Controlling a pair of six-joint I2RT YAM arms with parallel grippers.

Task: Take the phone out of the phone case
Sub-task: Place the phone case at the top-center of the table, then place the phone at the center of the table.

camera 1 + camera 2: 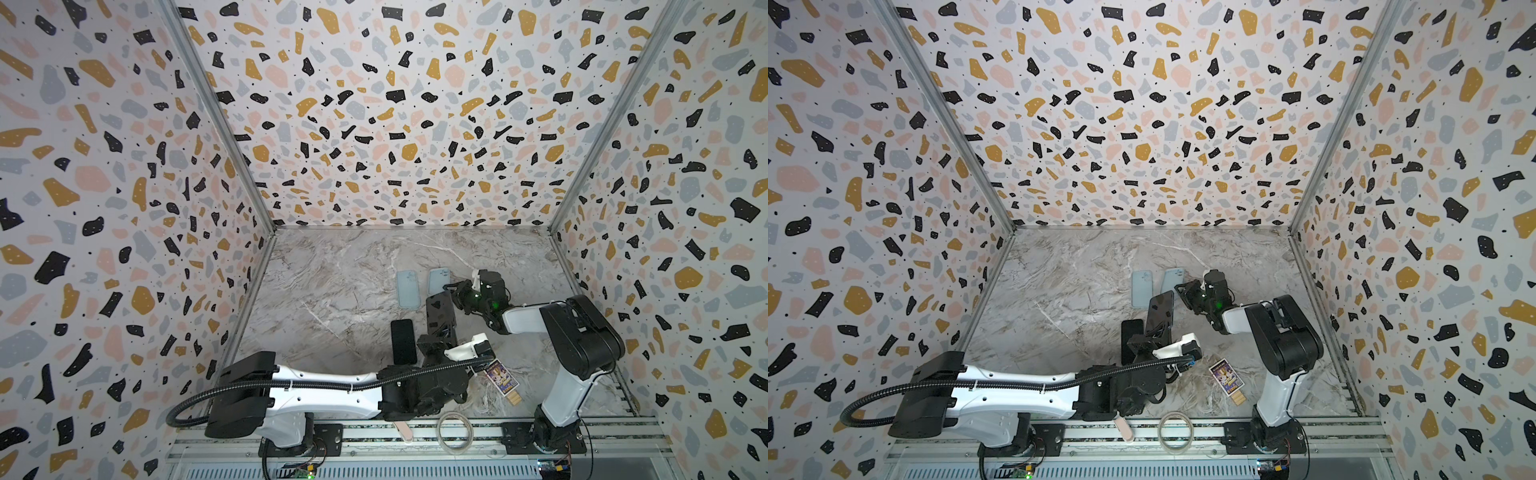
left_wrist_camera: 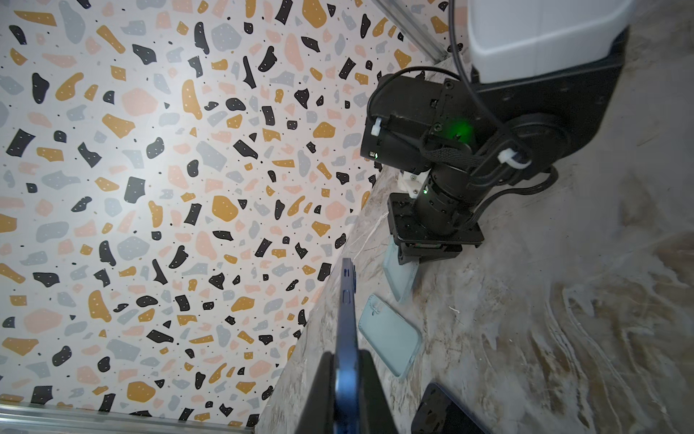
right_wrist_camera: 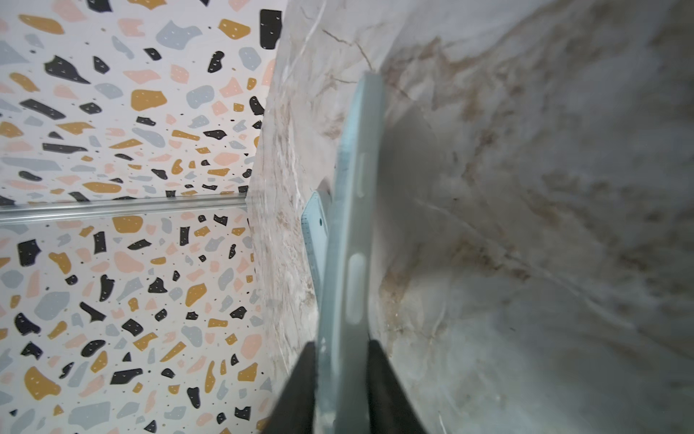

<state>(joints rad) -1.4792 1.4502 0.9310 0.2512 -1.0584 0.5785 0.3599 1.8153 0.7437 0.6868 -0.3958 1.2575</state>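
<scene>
Marble-patterned tabletop enclosed by terrazzo-print walls, shown in both top views. Left fingers are clamped together on one end of a dark blue phone. The phone is out of its case, raised off the tabletop, tilted, and edge-on to the left wrist camera. Right fingers flank one end of a pale blue phone case; whether they press it or stand just clear cannot be told. In a top view the phone case sits just beside a second case of the same pale blue, both beyond the raised phone. A black second phone lies flat on the tabletop beside the left wrist. Near the arms' bases lies a printed card, purple and yellow; its lettering is too small to read.
</scene>
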